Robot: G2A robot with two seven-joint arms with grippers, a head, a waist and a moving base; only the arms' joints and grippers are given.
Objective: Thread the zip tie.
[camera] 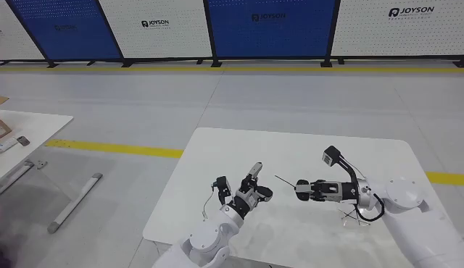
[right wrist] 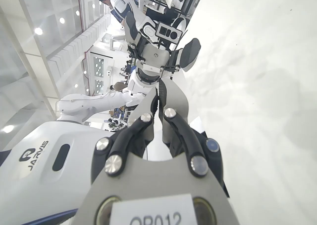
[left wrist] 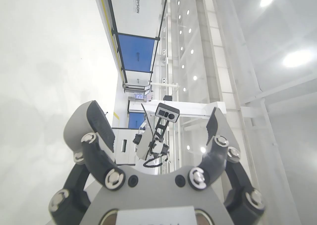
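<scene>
A thin black zip tie [camera: 285,182] sticks out from my right gripper [camera: 297,190], which is shut on its end well above the white table [camera: 326,148]. The tie's free tip points toward my left gripper [camera: 261,181], a short gap away. In the left wrist view, the left gripper [left wrist: 156,112] stands open with nothing between its fingers. Beyond it, that view shows the right gripper [left wrist: 145,141] holding the zip tie [left wrist: 146,117]. In the right wrist view, the right gripper [right wrist: 158,89] has its pads pressed together, facing the open left gripper [right wrist: 161,37].
A black cable loop [camera: 357,216] hangs by the right wrist. Bare tabletop spreads behind both grippers. Another white table [camera: 29,130] with small items stands off to the far left. Blue and white panels [camera: 268,14] line the back.
</scene>
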